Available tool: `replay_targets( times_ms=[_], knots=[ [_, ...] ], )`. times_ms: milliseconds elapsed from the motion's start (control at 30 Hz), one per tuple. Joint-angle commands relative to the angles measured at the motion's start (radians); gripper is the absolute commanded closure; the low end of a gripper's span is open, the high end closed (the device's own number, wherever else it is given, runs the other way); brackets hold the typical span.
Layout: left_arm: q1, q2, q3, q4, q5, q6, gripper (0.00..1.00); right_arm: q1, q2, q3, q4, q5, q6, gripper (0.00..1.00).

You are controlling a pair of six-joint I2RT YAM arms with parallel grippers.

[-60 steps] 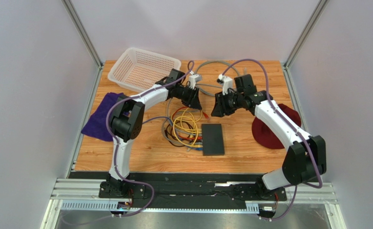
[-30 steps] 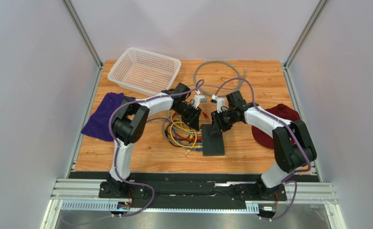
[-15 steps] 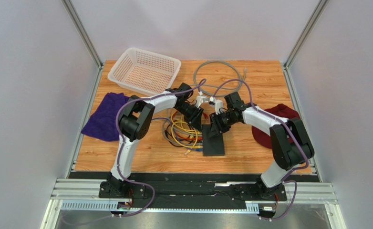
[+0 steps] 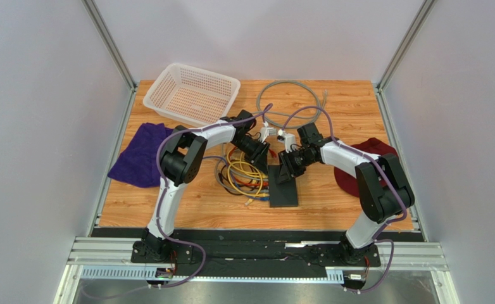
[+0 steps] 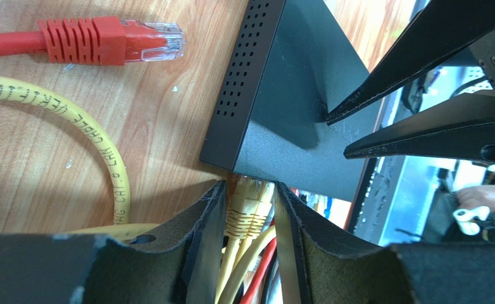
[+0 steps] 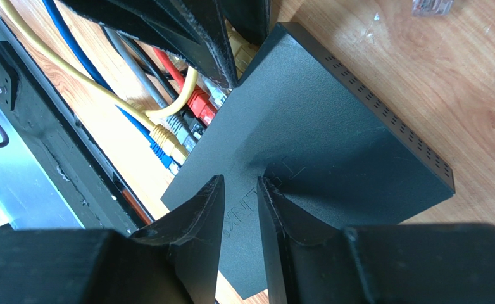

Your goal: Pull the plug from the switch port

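Two seconds ago both arms were raised over the far half of the table, well apart from the switch (image 4: 283,185). A second ago they had dropped onto it, and over the last half second they hardly move, so the approach looks finished and the pull itself is what remains. The switch lies flat on the wood near the middle of the table, with its socket edge facing the cable tangle (image 4: 244,172) on its left. The left gripper (image 5: 249,189) has its fingers on either side of a yellow plug (image 5: 249,214) that is still seated in a port at the corner of the switch. The fingers sit close against the plug's sides, but I cannot tell whether they are squeezing it yet. The right gripper (image 6: 240,179) rests its tips on the switch's flat top with the fingers a little apart and nothing between them, apparently to hold the box down against the pull. The next move is probably a firm pinch and a straight draw away from the socket edge, and the latch tab could resist. Several ports are filled: the right wrist view shows a red plug (image 6: 199,104), a grey plug (image 6: 183,123), another yellow plug (image 6: 166,136) and a blue plug (image 6: 166,155) side by side. A loose red plug (image 5: 114,40) lies on the wood just beside the switch, in nothing. The white basket (image 4: 206,71) stands at the far left, with nothing showing inside it.
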State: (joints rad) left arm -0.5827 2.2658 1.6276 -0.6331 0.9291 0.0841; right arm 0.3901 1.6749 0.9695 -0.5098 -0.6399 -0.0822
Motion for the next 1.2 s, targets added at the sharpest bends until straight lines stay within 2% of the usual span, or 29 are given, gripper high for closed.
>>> replay_targets(
  times_ms=[0, 267, 733, 900, 1000, 1033, 1100, 1133, 1167],
  knots=[
    [0.001, 0.046, 0.037, 0.001, 0.059, -0.012, 0.58, 0.006, 0.016, 0.005, 0.031, 0.025, -0.01, 0.67],
    [0.012, 0.063, 0.051, 0.0, 0.094, -0.018, 0.64, 0.006, 0.006, 0.0, 0.036, 0.034, -0.008, 0.67],
    [0.015, 0.078, 0.061, 0.018, 0.116, -0.052, 0.64, 0.009, 0.013, 0.002, 0.036, 0.037, -0.007, 0.66],
    [0.012, 0.087, 0.074, 0.024, 0.126, -0.064, 0.68, 0.009, 0.005, -0.002, 0.04, 0.043, -0.004, 0.66],
    [0.012, 0.089, 0.075, 0.027, 0.131, -0.067, 0.78, 0.012, 0.003, -0.003, 0.04, 0.046, -0.004, 0.65],
    [0.012, 0.092, 0.075, 0.026, 0.132, -0.067, 0.86, 0.013, 0.002, -0.005, 0.042, 0.054, -0.004, 0.65],
    [0.012, 0.09, 0.075, 0.027, 0.135, -0.067, 0.93, 0.023, 0.002, -0.008, 0.048, 0.072, -0.005, 0.65],
    [0.012, 0.09, 0.074, 0.026, 0.134, -0.066, 1.0, 0.026, 0.002, -0.009, 0.051, 0.077, -0.004, 0.65],
    [0.012, 0.087, 0.074, 0.026, 0.132, -0.066, 1.0, 0.03, 0.002, -0.009, 0.051, 0.082, -0.005, 0.65]
  ],
)
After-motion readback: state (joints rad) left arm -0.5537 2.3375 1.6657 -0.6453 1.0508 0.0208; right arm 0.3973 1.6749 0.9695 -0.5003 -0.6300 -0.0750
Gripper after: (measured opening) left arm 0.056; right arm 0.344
